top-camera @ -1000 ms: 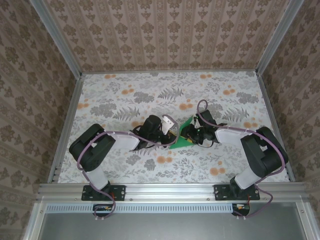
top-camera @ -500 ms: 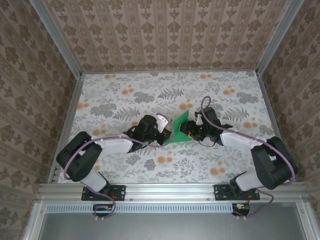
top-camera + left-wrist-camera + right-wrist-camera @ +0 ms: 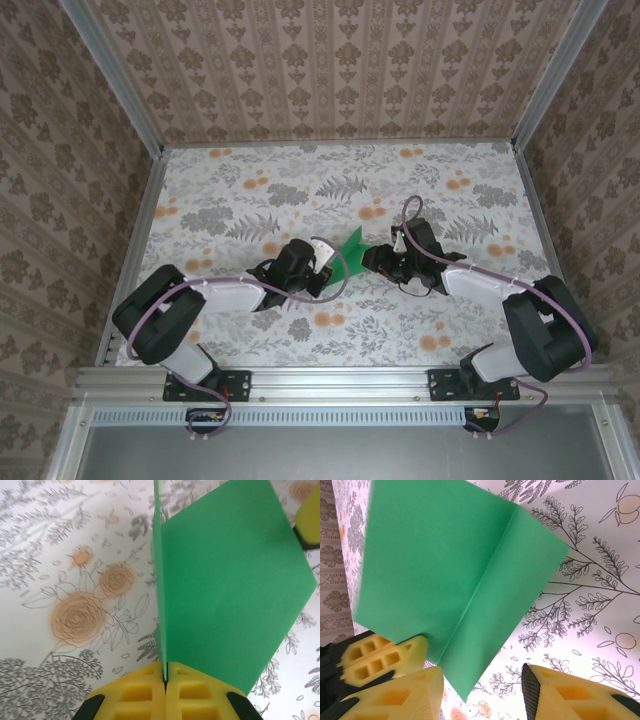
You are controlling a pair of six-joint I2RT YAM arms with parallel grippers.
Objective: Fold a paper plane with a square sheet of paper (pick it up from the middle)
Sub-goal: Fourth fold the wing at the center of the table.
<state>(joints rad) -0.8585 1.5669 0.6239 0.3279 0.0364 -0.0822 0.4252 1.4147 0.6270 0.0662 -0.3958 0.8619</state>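
Above floral cloth (image 3: 75, 620), left gripper (image 3: 165, 674) clamped on green paper (image 3: 225, 580), right gripper (image 3: 482, 676) open around its corner

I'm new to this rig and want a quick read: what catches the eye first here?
The bright green paper stands out first, creased down its centre and held above the middle of the floral cloth. The left gripper is shut on its folded edge. The right gripper faces it with jaws open, close to the paper's corner.
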